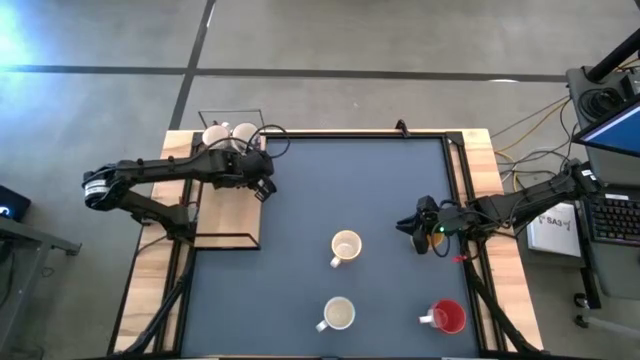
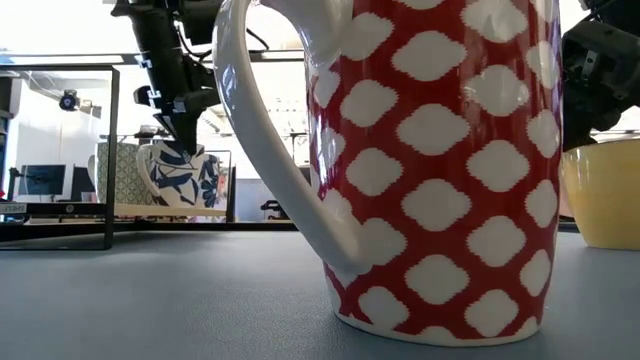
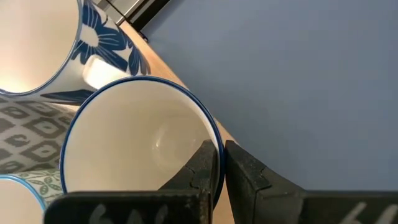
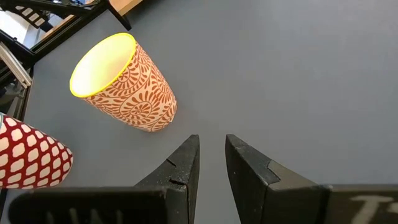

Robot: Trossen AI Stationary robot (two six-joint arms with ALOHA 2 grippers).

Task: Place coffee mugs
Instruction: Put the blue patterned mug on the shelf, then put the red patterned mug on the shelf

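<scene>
Left gripper point(image 1: 262, 186) is at the far-left corner of the dark mat point(image 1: 380, 170), beside the wire-framed box point(image 1: 228, 180) on the wooden side board. Its fingers point(image 3: 208, 165) are pinched tight on the rim of a blue-rimmed white mug point(image 3: 140, 143), one finger inside the bowl, one outside. In the low view this mug point(image 2: 180, 175), w/ dark blue leaf marks, stands under the left gripper, on the wooden side board. A 2nd blue-flowered mug point(image 3: 43, 43) sits just behind it, touching or nearly so; cannot tell which. From above, two white mugs point(image 1: 228, 134) show in the box's far end, close together. Right gripper point(image 1: 420, 228) hovers over the right side of the mat, fingers point(image 4: 183, 165) part open w/ a narrow gap, holding nothing. Four mugs stand upright on the mat: a cream mug point(image 1: 345, 247) near centre, another cream mug point(image 1: 338, 314) nearer the front edge, a red mug point(image 1: 447, 317) at near right, handle pointing left, and a yellow mug partly hidden under the right gripper. Right wrist view shows the orange scroll-pattern mug point(image 4: 124, 81) w/ yellow rim, and the red mug w/ white blobs at the edge of frame, well apart from each other. In the low view the red mug fills the foreground, handle to the left.
</scene>
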